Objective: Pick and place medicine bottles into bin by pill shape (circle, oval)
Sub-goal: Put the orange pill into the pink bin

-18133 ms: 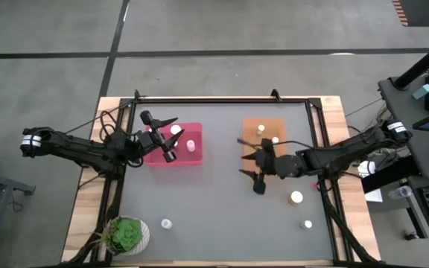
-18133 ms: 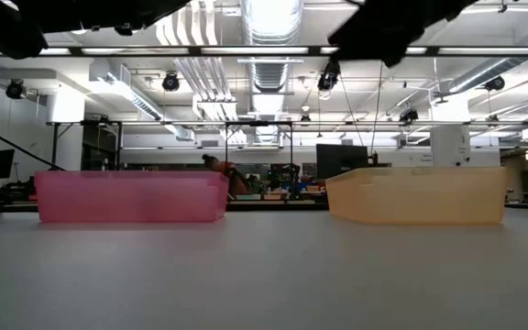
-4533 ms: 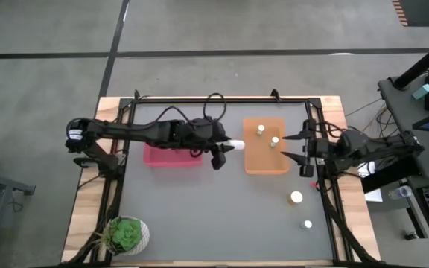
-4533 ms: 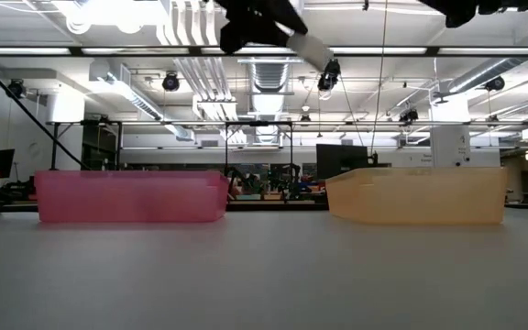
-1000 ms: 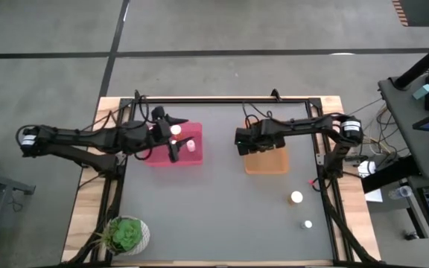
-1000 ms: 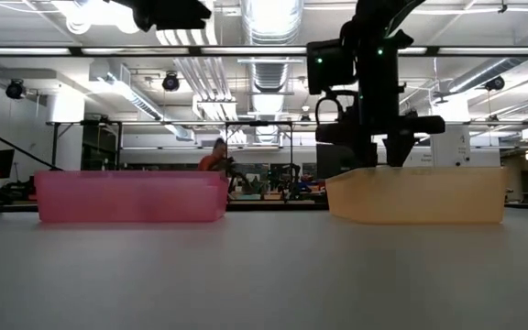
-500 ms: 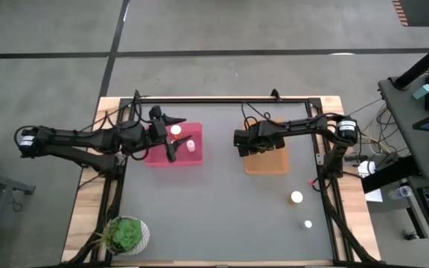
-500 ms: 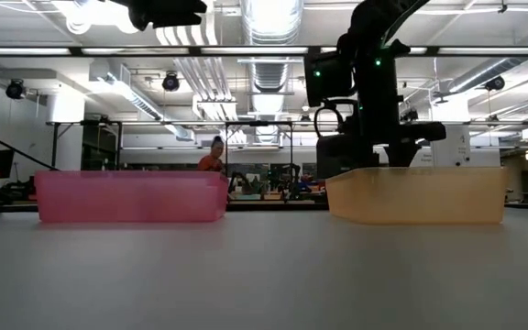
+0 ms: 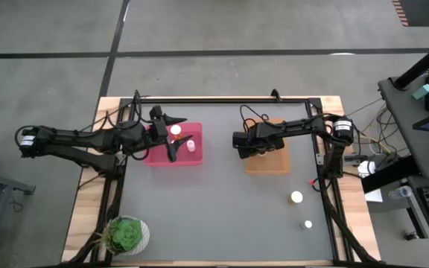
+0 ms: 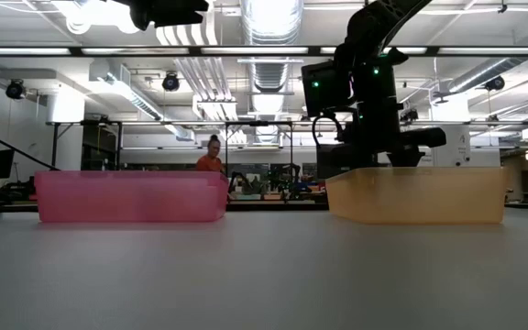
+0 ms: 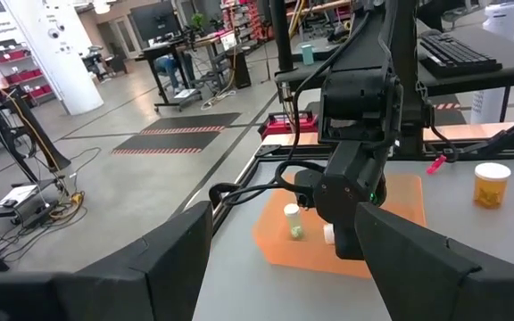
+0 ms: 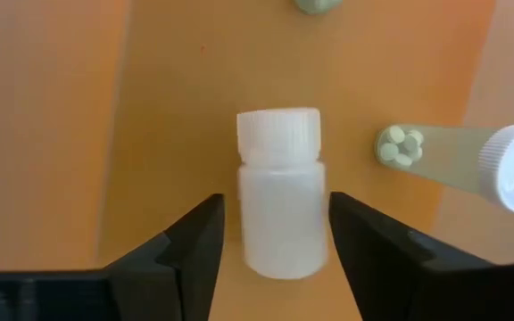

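Right gripper (image 12: 275,236) is hanging over the orange bin (image 12: 150,107), fingers (image 12: 194,241) parted beside a white bottle (image 12: 279,196) lying inside; lifting straight should avoid nudging it. Left gripper (image 9: 171,135), spread and empty, is waiting over the pink bin (image 9: 155,155).

Two bins stand on the table (image 9: 222,223) toward its far edge: one bin (image 9: 173,155) to the left, the other bin (image 9: 268,162) to the right. Two bottles (image 9: 173,131) are in the left bin. Near the right edge, two bottles (image 9: 296,197) stand on the table. A plant pot (image 9: 126,234) is at the near left corner.
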Robot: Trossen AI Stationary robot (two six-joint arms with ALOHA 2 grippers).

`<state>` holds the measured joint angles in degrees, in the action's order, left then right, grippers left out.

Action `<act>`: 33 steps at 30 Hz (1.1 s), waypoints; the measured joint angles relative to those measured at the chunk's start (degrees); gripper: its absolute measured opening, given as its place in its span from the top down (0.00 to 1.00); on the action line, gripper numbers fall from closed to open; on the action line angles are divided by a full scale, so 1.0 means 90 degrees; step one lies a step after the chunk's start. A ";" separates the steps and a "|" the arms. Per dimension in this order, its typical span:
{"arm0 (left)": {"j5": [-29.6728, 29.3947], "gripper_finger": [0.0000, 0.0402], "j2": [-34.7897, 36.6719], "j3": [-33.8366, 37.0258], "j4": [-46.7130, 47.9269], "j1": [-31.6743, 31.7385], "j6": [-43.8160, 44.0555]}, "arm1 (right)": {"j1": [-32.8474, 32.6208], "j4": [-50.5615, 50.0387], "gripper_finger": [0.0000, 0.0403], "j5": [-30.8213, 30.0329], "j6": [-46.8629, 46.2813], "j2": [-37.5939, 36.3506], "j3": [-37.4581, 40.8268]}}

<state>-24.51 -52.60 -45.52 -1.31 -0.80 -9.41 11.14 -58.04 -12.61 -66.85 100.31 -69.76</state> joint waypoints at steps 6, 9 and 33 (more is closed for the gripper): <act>0.0002 0.35 -0.0005 0.0000 -0.0006 0.0000 0.0000 | 0.0000 0.0002 0.49 0.0005 0.0044 -0.0002 0.0000; 0.0002 0.35 -0.0005 0.0000 -0.0003 0.0000 0.0000 | 0.0000 -0.0002 0.49 0.0006 0.0068 -0.0010 0.0000; 0.0026 0.35 -0.0233 0.0002 -0.0274 0.0002 -0.0003 | -0.1590 -0.0426 0.49 -0.0247 0.0980 -0.3005 0.0142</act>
<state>-24.28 -54.69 -45.50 -3.77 -0.78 -9.44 -3.18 -61.87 -14.83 -58.03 73.27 -68.48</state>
